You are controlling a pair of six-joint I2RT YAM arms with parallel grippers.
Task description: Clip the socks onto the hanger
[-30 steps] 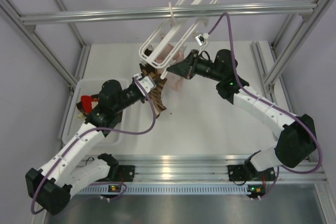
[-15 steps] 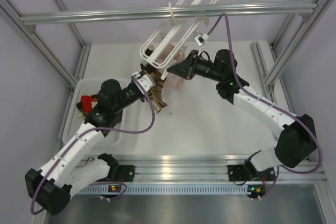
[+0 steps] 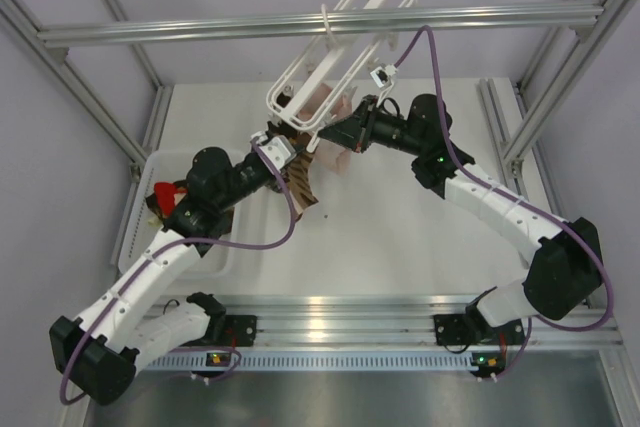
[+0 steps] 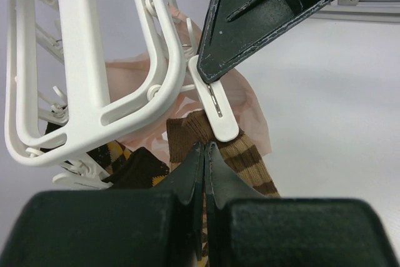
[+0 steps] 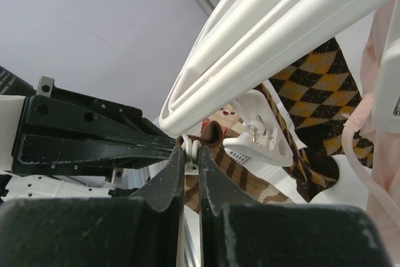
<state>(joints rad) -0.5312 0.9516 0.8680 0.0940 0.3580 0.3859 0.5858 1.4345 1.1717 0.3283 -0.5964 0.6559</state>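
One argyle sock (image 5: 312, 85) and pink fabric (image 4: 251, 99) crowd the hanger's (image 4: 81, 60) clip (image 4: 215, 107).

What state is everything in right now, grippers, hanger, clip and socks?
Left gripper: shut on striped sock.
Right gripper: shut on clip.
Striped sock: held, cuff at clip.
Hanger: hanging, tilted.
Pink sock: hanging from hanger.
Argyle sock: hanging from hanger.
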